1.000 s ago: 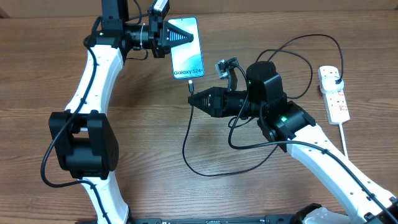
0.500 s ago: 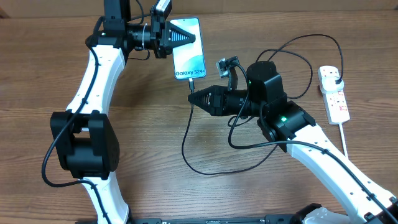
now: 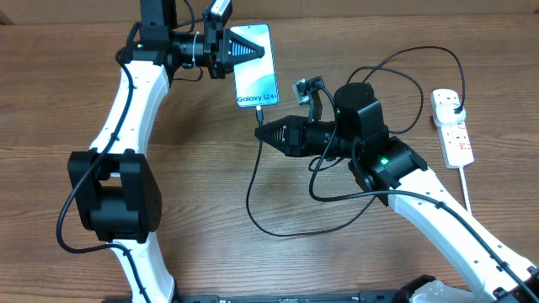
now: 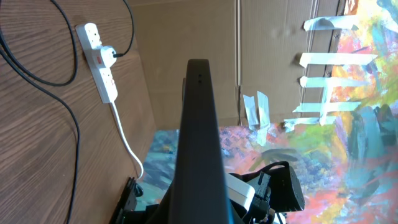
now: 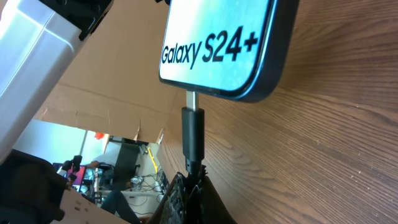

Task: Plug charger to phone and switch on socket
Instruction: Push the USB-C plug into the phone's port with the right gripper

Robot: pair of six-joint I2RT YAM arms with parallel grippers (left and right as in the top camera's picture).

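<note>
The left gripper (image 3: 251, 50) pinched the phone (image 3: 257, 82) near the table's far edge. The right gripper (image 3: 261, 130) nipped the charger (image 5: 192, 134) connector, tip at the phone's port (socket (image 3: 452, 126) well apart, rightward).

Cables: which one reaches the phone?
The thin black cable, its tip at the phone's short edge; the thick white lead only trails from the power strip.

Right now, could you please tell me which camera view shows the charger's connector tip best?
The right wrist view: the charger connector is large and sharp, its metal tip meeting the phone at its short edge. Overhead shows it only as a tiny dark speck below the phone. The left wrist view misses it, showing just the phone edge-on.
</note>
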